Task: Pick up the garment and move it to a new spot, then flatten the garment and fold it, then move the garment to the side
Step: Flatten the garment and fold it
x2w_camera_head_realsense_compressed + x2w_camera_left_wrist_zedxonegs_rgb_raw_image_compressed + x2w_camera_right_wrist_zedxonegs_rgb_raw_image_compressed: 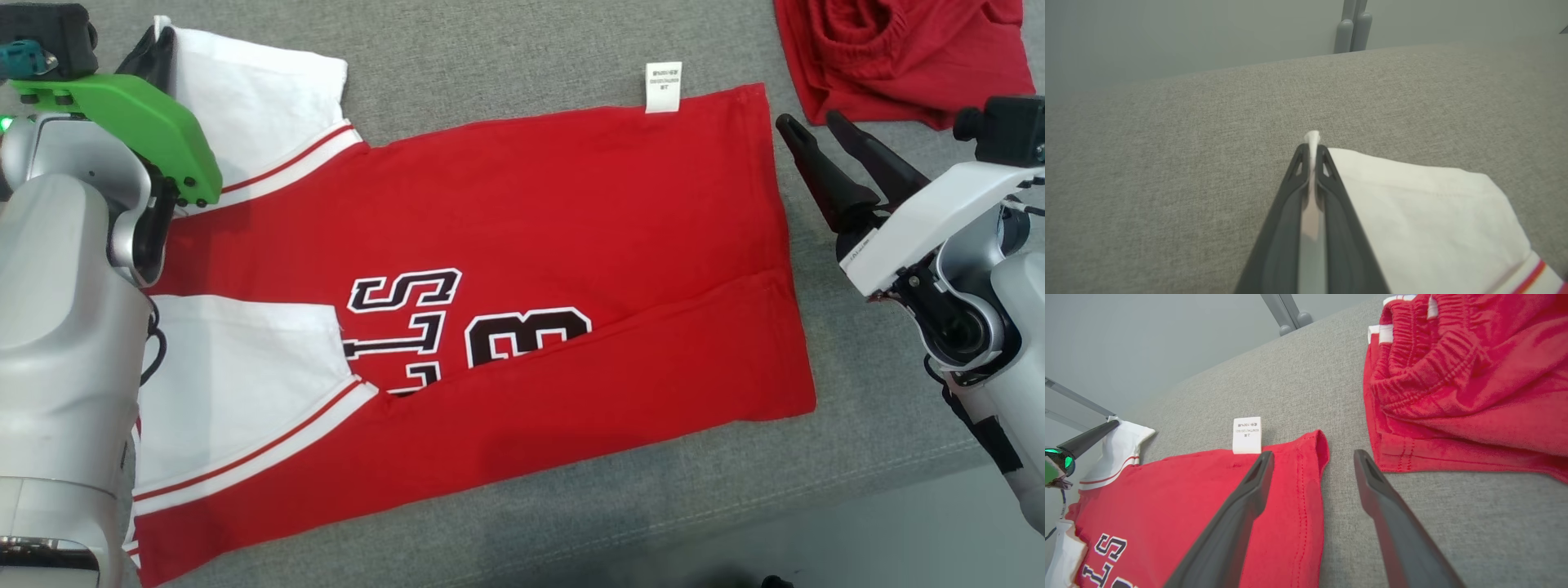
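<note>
— Two risks worth flagging. First: left pincer [1310, 151] clamped shut on a mere sliver of the white sleeve [1412, 204] edge, with a small tuft poking past the tips. Probably slips free under any quick pull, with so thin a bite.

— And the second?

— Right pincer [808, 118] spread wide, holding nothing, hovering just beside the hem corner of the red jersey [531, 212]. Lies mostly flat on the grey surface [506, 49], near edge turned up over the black-and-white lettering [408, 327]. Risks dragging and skewing that fold if hauled by one sleeve alone.

— Anything nearby to snag?

— Red shorts [898, 49], heaped near the right pincer, apart from the hem. Could get caught in a careless grab there.

— Hard to make out?

— Hidden behind the left forearm casing [57, 343]: the collar end. Half buried under the fold: the lettering. Too small to read: the care label [663, 86]. Cannot tell how many cloth layers sit between the left tips.
</note>
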